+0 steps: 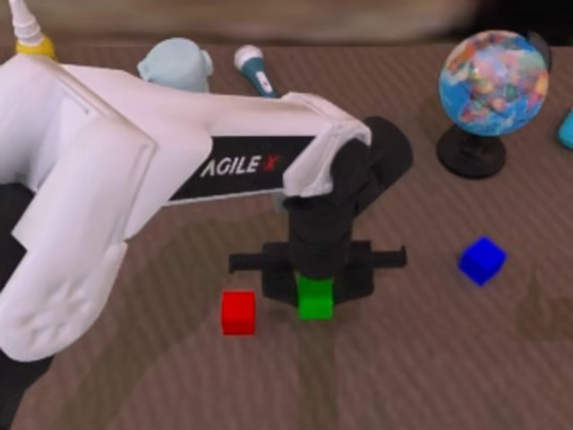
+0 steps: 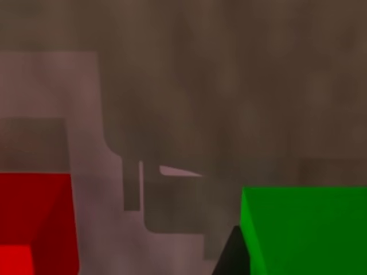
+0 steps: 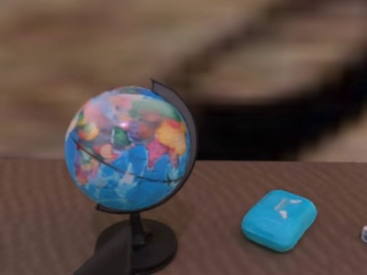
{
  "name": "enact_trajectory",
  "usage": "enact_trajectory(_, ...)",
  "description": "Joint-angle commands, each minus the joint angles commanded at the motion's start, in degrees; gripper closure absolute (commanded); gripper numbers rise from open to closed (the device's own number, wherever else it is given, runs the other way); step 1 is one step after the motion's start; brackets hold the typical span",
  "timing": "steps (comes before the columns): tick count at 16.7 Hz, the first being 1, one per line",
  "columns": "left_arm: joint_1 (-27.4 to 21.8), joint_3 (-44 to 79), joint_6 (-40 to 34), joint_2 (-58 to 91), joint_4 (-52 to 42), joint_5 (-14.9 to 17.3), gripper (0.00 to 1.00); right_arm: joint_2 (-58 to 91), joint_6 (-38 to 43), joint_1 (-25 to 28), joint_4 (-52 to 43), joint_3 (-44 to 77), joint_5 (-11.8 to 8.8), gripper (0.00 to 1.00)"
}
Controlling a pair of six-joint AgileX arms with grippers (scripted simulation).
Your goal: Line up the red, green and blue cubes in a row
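The green cube (image 1: 315, 298) sits directly under my left gripper (image 1: 315, 291), which is shut on it; in the left wrist view a dark finger (image 2: 230, 255) lies against the side of the green cube (image 2: 307, 229). The red cube (image 1: 238, 313) rests on the table just left of it with a small gap, and appears in the left wrist view as well (image 2: 34, 223). Farther right, the blue cube (image 1: 483, 260) stands alone and slightly farther back. My right arm is outside the top view, and its wrist camera looks toward the back of the table.
A globe on a black stand (image 1: 492, 81) (image 3: 129, 149) occupies the back right, with a cyan case (image 3: 279, 219) beside it. A pale blue object (image 1: 176, 64) and a teal-handled microphone (image 1: 254, 72) lie at the back. A yellow-necked bottle top (image 1: 31, 36) shows at the back left.
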Motion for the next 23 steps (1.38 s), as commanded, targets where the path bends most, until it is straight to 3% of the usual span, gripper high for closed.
enact_trajectory(8,0.00,0.00,0.00,0.00,0.00,0.00,0.02,0.00,0.00,0.00,0.00,0.00,0.00,0.00)
enact_trajectory(18,-0.01,0.19,0.02,-0.08,-0.20,0.00,0.00,0.00,0.00,0.00,0.00,0.00,0.00,0.00)
enact_trajectory(23,0.52,5.76,-0.22,-2.72,-8.92,-0.01,0.00,0.00,0.00,0.00,0.00,0.00,0.00,0.00)
